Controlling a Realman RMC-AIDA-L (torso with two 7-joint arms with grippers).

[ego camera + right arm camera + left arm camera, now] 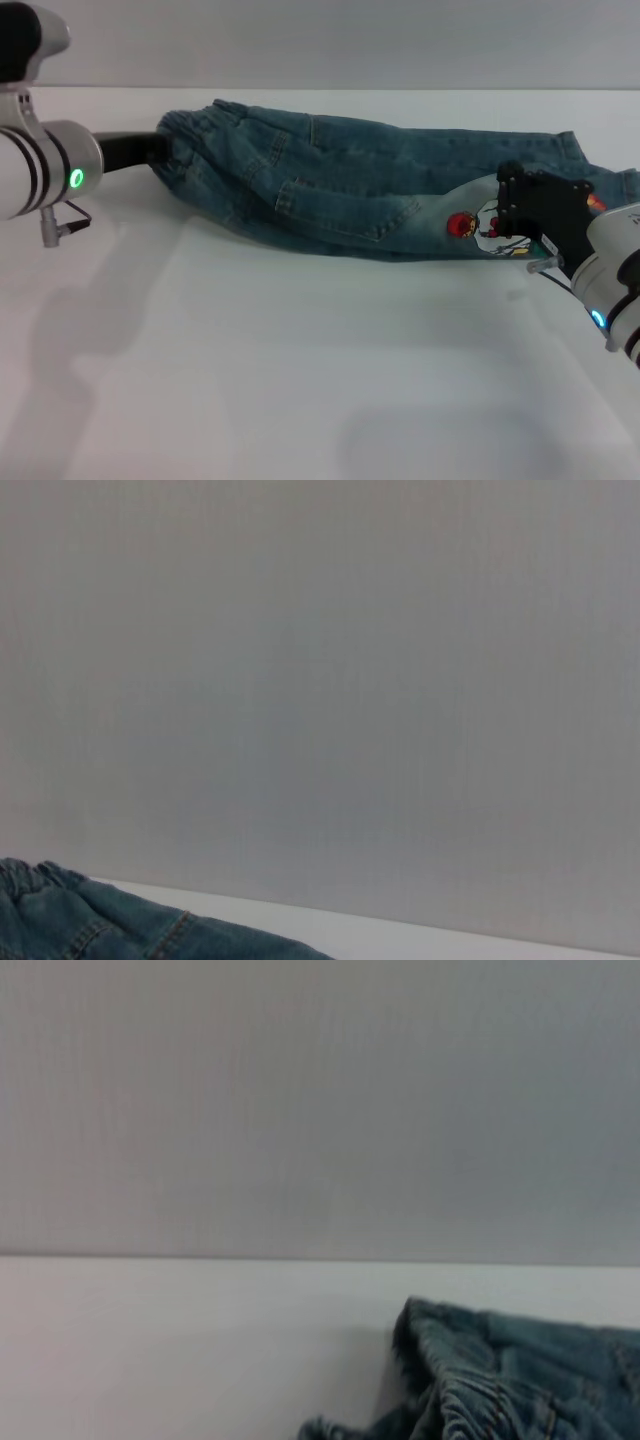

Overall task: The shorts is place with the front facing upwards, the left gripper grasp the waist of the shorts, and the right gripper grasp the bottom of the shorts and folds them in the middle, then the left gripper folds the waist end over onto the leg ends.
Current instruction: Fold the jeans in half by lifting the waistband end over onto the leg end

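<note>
White bench [300, 380] under a plain grey wall; head view looks down on it.

Blue-green denim shorts [340, 190] lie on the far half of the bench, folded lengthwise into a long band running left to right. Pocket seams and stitching face up. Small red cartoon patch [462, 224] shows near the right end, on a pale faded area.

Gathered elastic waist of the shorts [185, 130] sits at the left end. Left claw [160, 148], black, on a white cylindrical arm with black bands and a green glowing ring, reaches in from the left, its tip touching the waist fabric. Fingers hidden in the cloth: cannot tell whether clenched or released.

Straight stitched bottom of the shorts [575, 150] lies at the right end. Right claw [520, 205], black and blocky, on a white arm with a small blue light, sits over the hem end just beside the cartoon patch. Grip state cannot be told either.

Left wrist view: ruffled waistband close up against bench and wall. Right wrist view: a corner of denim, wall beyond.
</note>
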